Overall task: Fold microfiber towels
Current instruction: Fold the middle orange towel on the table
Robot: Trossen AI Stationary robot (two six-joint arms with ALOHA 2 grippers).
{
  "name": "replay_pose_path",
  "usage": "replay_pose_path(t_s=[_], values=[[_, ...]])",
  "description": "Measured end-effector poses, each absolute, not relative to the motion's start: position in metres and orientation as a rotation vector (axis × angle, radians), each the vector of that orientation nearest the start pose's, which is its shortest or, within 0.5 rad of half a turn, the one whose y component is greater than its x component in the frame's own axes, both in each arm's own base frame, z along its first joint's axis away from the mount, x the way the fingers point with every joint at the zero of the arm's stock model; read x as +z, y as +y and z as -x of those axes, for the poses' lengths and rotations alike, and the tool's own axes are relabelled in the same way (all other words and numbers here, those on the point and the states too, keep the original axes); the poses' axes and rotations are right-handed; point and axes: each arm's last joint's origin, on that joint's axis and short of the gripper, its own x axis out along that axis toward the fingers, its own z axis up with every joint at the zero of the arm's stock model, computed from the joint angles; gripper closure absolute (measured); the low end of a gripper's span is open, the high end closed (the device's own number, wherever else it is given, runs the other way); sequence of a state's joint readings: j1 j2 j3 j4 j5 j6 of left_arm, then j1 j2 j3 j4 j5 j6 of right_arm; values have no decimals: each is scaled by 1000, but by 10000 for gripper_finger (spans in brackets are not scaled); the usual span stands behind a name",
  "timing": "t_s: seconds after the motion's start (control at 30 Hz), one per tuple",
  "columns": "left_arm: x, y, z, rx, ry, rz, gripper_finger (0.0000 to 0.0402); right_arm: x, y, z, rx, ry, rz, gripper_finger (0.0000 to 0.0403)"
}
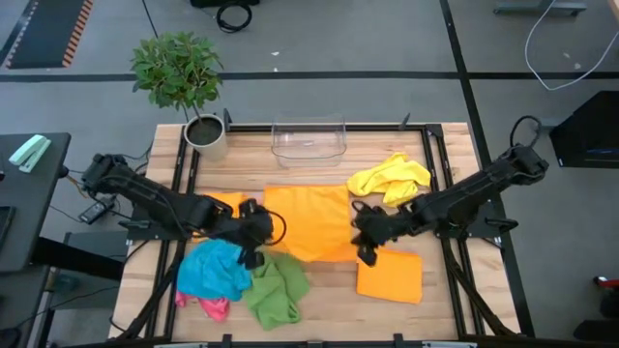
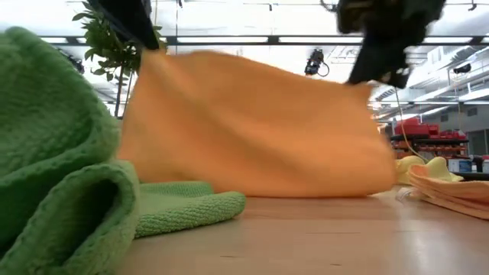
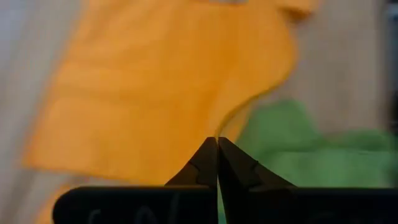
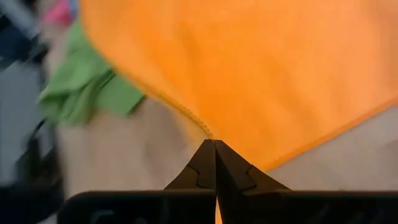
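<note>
An orange microfiber towel (image 1: pixel 308 220) is spread in the middle of the table, between my two grippers. My left gripper (image 1: pixel 261 235) is shut on its left side and my right gripper (image 1: pixel 361 242) on its right side. In the low view the towel (image 2: pixel 252 130) hangs like a curtain from both grippers, and its lower edge reaches the tabletop. A folded orange towel (image 1: pixel 390 276) lies flat at the near right. Yellow (image 1: pixel 391 178), blue (image 1: pixel 213 271), green (image 1: pixel 279 288) and pink (image 1: pixel 215 307) towels lie crumpled on the table. My left gripper pinches the orange towel's hemmed edge (image 3: pixel 219 132) between its two shut fingers, near the towel's near left corner. The fingers slant down from the table's left. That side is lifted and the cloth sags away toward the table. My right gripper pinches the orange towel's hemmed edge (image 4: pixel 206 132) between its shut fingers, near the near right corner. It comes slanting down from the table's right. That corner is raised, and the cloth spans fairly taut across to the other gripper.
A clear plastic bin (image 1: pixel 309 138) stands at the far middle, with a potted plant (image 1: pixel 205 133) at the far left. Another orange cloth (image 1: pixel 224 203) lies under my left arm. Bare wood shows along the near middle edge.
</note>
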State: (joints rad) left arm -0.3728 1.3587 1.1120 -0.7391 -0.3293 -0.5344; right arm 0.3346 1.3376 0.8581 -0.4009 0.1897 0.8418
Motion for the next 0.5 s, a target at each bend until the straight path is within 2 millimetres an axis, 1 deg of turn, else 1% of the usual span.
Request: replay_pose_path(t_s=[0.1,0.17,0.27,0.33,0.37,0.5], values=[[273,-72,-258,374,918,134,396,221,53,-262,-342,831,-524,402],[261,-61,-259,458,950,122,395,217,32,-267,-414,827,-502,402],[239,-46,-260,529,997,121,394,209,3,-272,-493,853,-471,402],[221,-36,-257,569,1043,108,396,204,-11,-273,-526,874,-456,402],[215,-31,-257,577,1037,105,397,201,-16,-274,-542,888,-446,402],[196,-12,-254,616,1034,96,392,190,-35,-277,-574,928,-421,402]])
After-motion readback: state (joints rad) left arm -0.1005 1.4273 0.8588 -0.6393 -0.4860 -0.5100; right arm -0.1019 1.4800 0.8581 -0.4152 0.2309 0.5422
